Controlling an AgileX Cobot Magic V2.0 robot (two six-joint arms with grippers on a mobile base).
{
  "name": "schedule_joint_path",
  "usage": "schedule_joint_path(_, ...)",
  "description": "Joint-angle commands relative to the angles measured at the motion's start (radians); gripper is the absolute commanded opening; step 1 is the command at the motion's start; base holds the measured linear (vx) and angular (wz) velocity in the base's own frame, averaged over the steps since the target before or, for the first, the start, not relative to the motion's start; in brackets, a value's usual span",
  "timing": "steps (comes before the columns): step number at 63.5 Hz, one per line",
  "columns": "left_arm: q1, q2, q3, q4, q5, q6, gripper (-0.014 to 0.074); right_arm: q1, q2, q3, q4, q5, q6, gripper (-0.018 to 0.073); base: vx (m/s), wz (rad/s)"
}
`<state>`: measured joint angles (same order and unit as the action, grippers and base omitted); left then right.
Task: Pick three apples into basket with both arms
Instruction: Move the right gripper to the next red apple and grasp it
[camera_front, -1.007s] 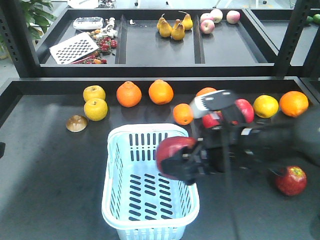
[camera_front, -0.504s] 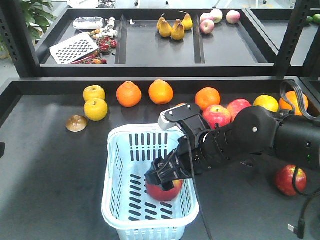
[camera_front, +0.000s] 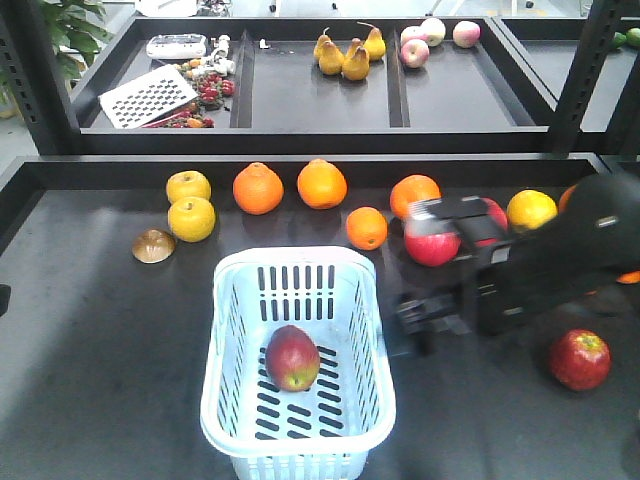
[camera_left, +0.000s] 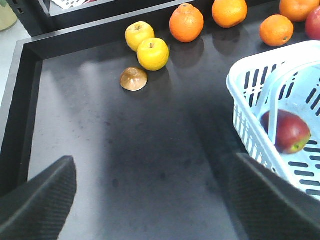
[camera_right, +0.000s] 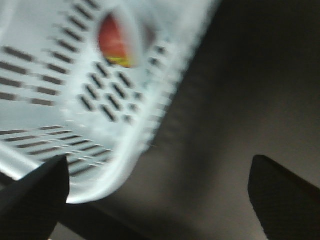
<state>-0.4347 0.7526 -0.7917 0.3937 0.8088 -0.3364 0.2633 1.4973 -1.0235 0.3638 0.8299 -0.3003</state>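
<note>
In basket (camera_front: 290, 257) – one apple (camera_front: 292, 358), resting on slotted floor. Right gripper (camera_right: 159, 162): spread wide, empty, beside basket's right wall. Left gripper (camera_left: 155, 160): likewise spread, empty, over table (camera_left: 125, 150). Next: centre over dark apple (camera_front: 581, 360) at front right, descend square, close gently – likely to roll.

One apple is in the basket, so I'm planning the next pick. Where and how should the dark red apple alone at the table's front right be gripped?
Across its widest middle, coming straight down. The apple seems to sit stem-up with bare table all around, so open jaws should straddle its round sides freely. The right gripper is nearest.
</note>
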Motion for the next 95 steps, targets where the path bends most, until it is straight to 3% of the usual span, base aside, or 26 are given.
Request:
schedule_joint_path(1,-0.001,-0.004,-0.025,0.016,-0.049,-0.01,0.0589,-0.13,-0.05,-0.03,-0.07,0.027,0.026,0.0673,0.0,0.0)
schedule_joint_path(14,-0.001,-0.004,-0.025,0.016,-0.049,-0.01,0.0589,-0.408,0.009,-0.03,-0.137,-0.025,0.04,0.0662,0.0,0.0)
schedule_joint_path(26,-0.001,-0.004,-0.025,0.016,-0.049,-0.01,0.0589,-0.534,0.116,-0.03,-0.137,-0.084,0.06,0.0654,0.0,0.0)
schedule_joint_path(57,-0.001,-0.004,-0.025,0.016,-0.049,-0.01,0.0589,-0.543,0.378,-0.03,-0.159,-0.378,0.061,0.0638,0.0,0.0)
schedule_joint_path(74,-0.001,-0.004,-0.025,0.016,-0.049,-0.01,0.0589,-0.543,0.49,-0.03,-0.15,-0.458,0.061,0.0617,0.0,0.0)
schedule_joint_path(81,-0.001,-0.004,-0.025,0.016,-0.049,-0.01,0.0589,-0.543,0.512,-0.03,-0.15,-0.466,0.061,0.0542,0.0,0.0)
schedule_joint_path(95,-0.001,-0.004,-0.025,0.016,-0.048,-0.01,0.0589,-0.543,0.493,-0.03,-0.123,-0.466,0.069,0.0295,0.0,0.0)
